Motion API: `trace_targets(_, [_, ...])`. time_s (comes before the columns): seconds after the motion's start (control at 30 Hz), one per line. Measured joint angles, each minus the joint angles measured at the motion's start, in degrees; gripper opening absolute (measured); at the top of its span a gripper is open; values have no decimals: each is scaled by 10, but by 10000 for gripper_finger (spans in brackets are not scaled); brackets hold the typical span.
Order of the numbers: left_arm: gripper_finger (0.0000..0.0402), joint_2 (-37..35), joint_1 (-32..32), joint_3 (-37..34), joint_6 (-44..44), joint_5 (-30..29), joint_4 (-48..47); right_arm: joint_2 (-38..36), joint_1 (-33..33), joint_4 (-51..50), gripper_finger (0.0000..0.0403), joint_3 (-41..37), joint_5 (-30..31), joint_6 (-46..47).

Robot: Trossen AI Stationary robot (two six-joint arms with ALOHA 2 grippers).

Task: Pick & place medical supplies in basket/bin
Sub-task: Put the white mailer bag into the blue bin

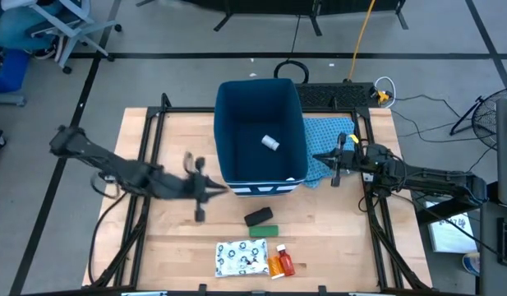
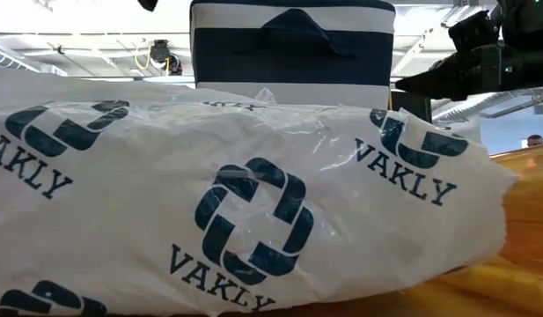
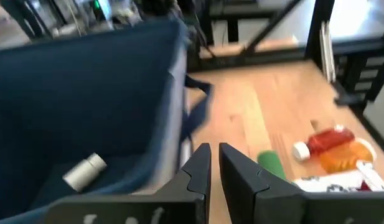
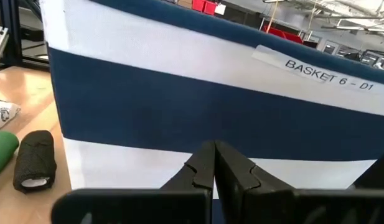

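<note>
The whole table [image 1: 179,238] is being viewed from overhead; the level view is being blocked by the near packet [image 2: 245,202]; the bin [image 1: 260,136] is being shared.
</note>
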Motion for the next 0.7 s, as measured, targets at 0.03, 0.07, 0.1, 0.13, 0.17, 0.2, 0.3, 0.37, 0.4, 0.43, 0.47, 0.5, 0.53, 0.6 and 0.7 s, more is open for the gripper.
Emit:
trace_targets(0.03, [35,25,-11,12,-7,-7,-2,0,0,0,0,0,1,0])
trace_targets(0.07, [35,50,-21,24,-16,-18,-5,0,0,0,0,0,1,3])
trace_targets(0.1, [35,73,-31,36,-27,-31,-6,0,0,0,0,0,1,10])
trace_targets(0.13, [37,95,-40,49,-42,-46,-8,0,0,0,0,0,0,18])
trace_targets(0.17, [40,113,-49,62,-62,-66,-14,0,0,0,0,0,0,26])
trace_targets(0.2, [45,130,-57,76,-89,-84,-24,0,0,0,0,0,0,33])
trace_targets(0.3, [73,170,-72,125,-162,-81,-81,0,0,1,0,0,0,52])
trace_targets(0.37, [99,194,-81,152,-212,-58,-117,0,0,0,0,0,0,68])
trace_targets(0.4, [114,205,-87,163,-240,-47,-133,0,0,0,0,0,0,76])
trace_targets(0.43, [130,216,-92,172,-270,-36,-144,0,0,-1,0,0,0,84])
trace_targets(0.47, [146,225,-97,178,-296,-25,-150,0,0,-4,0,0,0,88])
trace_targets(0.5, [162,235,-103,183,-317,-17,-152,0,0,-9,0,0,0,89])
trace_targets(0.53, [178,246,-108,185,-331,-9,-151,0,0,-12,0,-1,0,89])
trace_targets(0.6, [205,270,-123,186,-356,4,-151,0,0,-12,0,-9,0,89])
trace_targets(0.7, [234,311,-148,186,-396,40,-150,0,0,-13,0,-25,0,95])
